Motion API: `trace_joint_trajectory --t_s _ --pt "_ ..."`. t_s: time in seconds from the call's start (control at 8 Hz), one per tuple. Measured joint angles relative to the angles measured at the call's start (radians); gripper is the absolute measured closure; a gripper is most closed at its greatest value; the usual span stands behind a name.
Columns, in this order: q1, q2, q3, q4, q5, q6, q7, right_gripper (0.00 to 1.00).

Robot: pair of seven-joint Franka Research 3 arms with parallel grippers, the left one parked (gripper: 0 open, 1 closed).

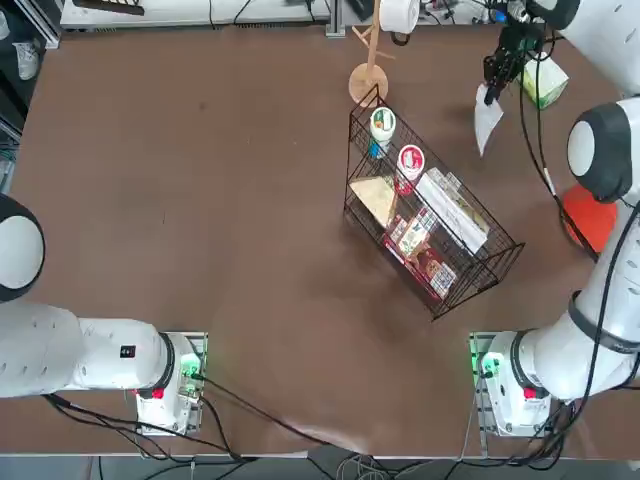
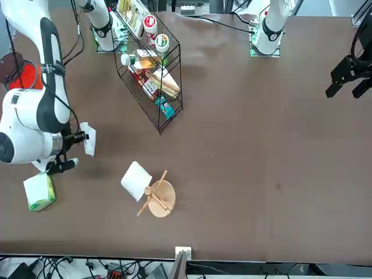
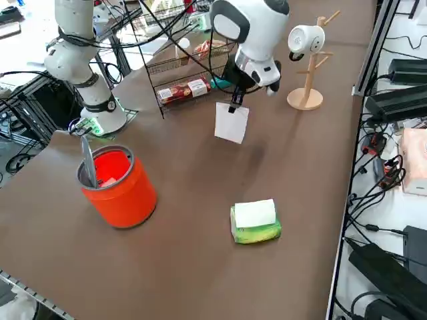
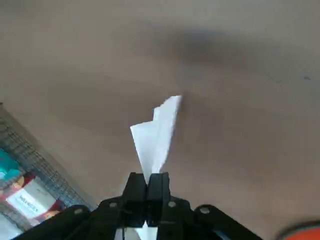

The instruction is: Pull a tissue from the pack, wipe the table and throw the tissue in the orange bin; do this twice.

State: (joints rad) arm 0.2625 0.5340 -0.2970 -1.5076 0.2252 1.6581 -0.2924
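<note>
- Right gripper [image 4: 147,192]: fingers pressed together on the top edge of a tissue; held above the surface at the far right, between the wire basket and the pack. Also seen from overhead [image 1: 497,72], from the front [image 2: 81,138] and from the side [image 3: 235,100].
- Tissue [image 3: 231,123]: white sheet, hanging down from the gripper, clear of the surface; its lower end is free. From the wrist camera it shows as a narrow folded strip [image 4: 156,132] over bare brown surface.
- Pack [image 3: 254,222]: light green with a white top, lying flat on the surface; apart from the gripper, on its right and nearer the right edge of the surface. Overhead it sits just right of the gripper [image 1: 545,80], partly hidden by the arm.
- Orange bin [image 3: 118,184]: upright on the surface near the right edge, nearer the robot than the pack and well apart from the gripper; its round lid stands open at the rim. Mostly hidden behind the arm overhead [image 1: 590,215].
- Surface [image 1: 200,200]: dark brown, bare over its left half.
- Wire basket [image 1: 430,225]: black, set diagonally left of the gripper, holding snack packets and cups.
- Wooden stand [image 3: 307,80]: upright at the far edge, carrying a white mug [image 3: 303,38].
</note>
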Motion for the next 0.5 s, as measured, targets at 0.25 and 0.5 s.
trace_joint_trajectory --t_s 0.25,0.5 --pt "0.014 -0.002 0.000 -0.090 0.005 0.118 0.003 0.99" --pt "0.017 -0.001 -0.001 -0.161 -0.021 0.188 0.003 0.99"
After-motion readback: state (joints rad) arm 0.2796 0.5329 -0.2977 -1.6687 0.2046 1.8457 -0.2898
